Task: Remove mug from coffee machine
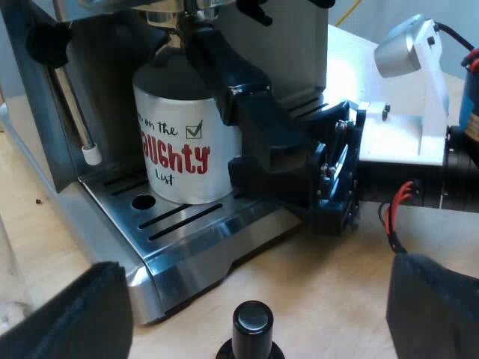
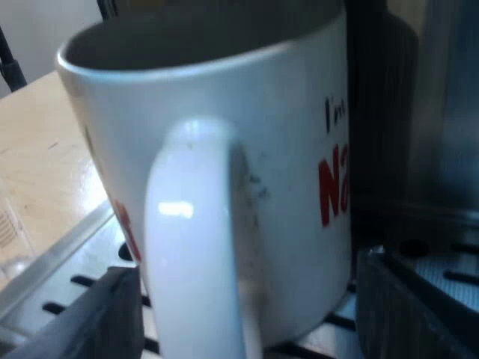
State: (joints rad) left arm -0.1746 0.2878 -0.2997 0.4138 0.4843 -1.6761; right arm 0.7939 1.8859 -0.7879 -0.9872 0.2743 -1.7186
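— Mug (image 1: 176, 149): where does it stand?
— On the slotted drip tray (image 1: 187, 224) of the espresso machine (image 1: 292, 45), well in under the machine's overhang. Its base is flat on the metal.
— Which way does it point?
— It is upright, with its long axis vertical and its open mouth up. The side with the red lettering faces the left wrist view. The white handle (image 2: 194, 247) faces the right arm.
— And the right gripper (image 2: 251, 314)?
— It is at the mug, low by the tray, with the handle between its black fingers (image 2: 108, 318). The fingers are spread wide, one along each side of the mug's wall. On one side a sliver of tray shows between finger and wall. On the other side I cannot tell whether the finger touches. It is released and grips nothing.
— The left gripper (image 1: 253, 295)?
— It is also released. Its fingers are far apart with nothing between them but air. It hangs over the wooden table (image 1: 322, 299), well apart from the mug and turned towards the machine.
— Anything near it?
— A tamper (image 1: 252, 329) with a black knob stands on the table below the gap between those fingers, near the tray's edge.
— And farther in?
— A steam wand (image 1: 75, 112) with a white tip hangs beside the mug without touching it.
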